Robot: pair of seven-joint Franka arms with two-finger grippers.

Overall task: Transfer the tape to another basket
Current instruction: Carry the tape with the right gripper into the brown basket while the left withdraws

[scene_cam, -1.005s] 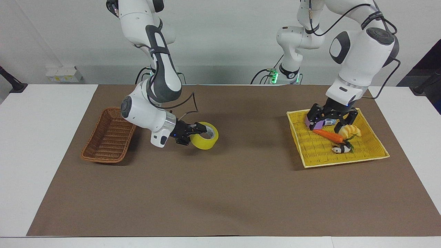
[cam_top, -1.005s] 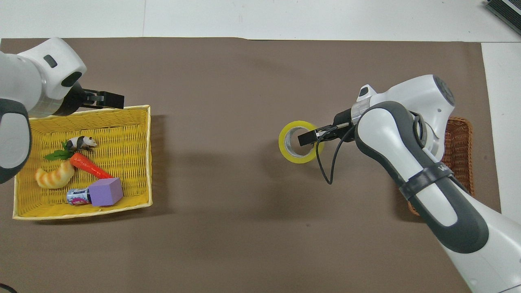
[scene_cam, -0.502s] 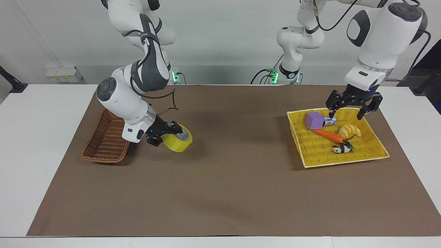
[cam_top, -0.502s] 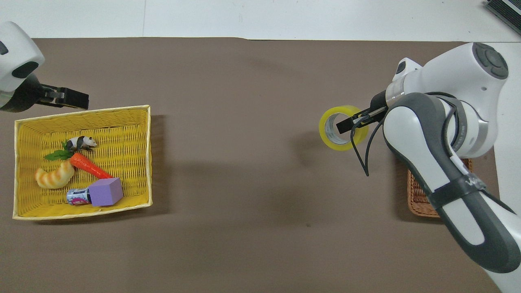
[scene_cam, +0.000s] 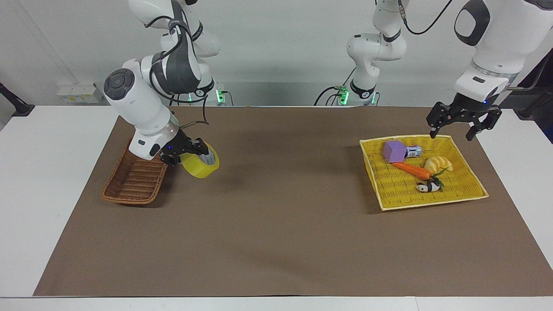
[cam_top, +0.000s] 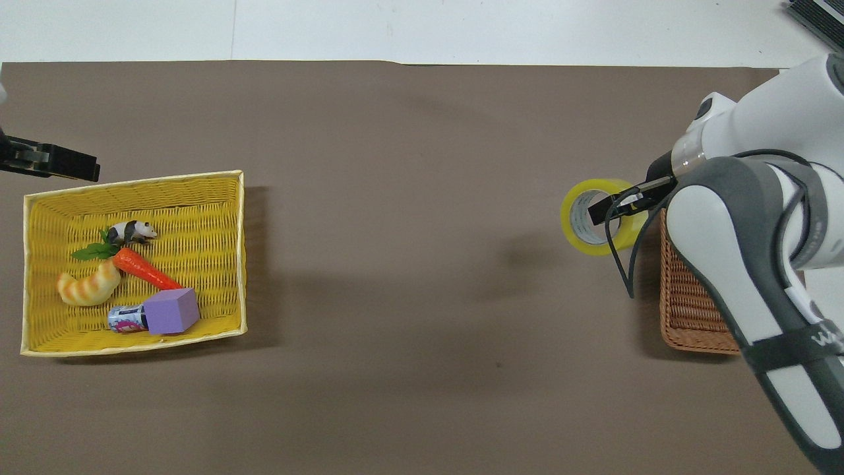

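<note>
My right gripper (scene_cam: 199, 152) is shut on the yellow tape (scene_cam: 199, 163) and holds it tilted in the air, over the brown mat right beside the brown wicker basket (scene_cam: 135, 181). In the overhead view the tape (cam_top: 591, 218) hangs at the basket's (cam_top: 692, 310) rim, with one finger of the right gripper (cam_top: 603, 210) through its core. My right arm covers part of the basket. My left gripper (scene_cam: 462, 125) is open and empty, raised by the edge of the yellow basket (scene_cam: 432, 203); only its tip shows in the overhead view (cam_top: 56, 163).
The yellow basket (cam_top: 132, 181) holds a purple block (scene_cam: 392, 151), a small can (scene_cam: 414, 151), a carrot (scene_cam: 412, 169), a croissant (scene_cam: 438, 164) and a panda figure (scene_cam: 427, 186). A brown mat (scene_cam: 281, 224) covers the table.
My right gripper has carried the tape up and across the mat to the wicker basket's side. My left gripper has risen higher above the yellow basket's edge and drawn back toward the edge of the overhead view.
</note>
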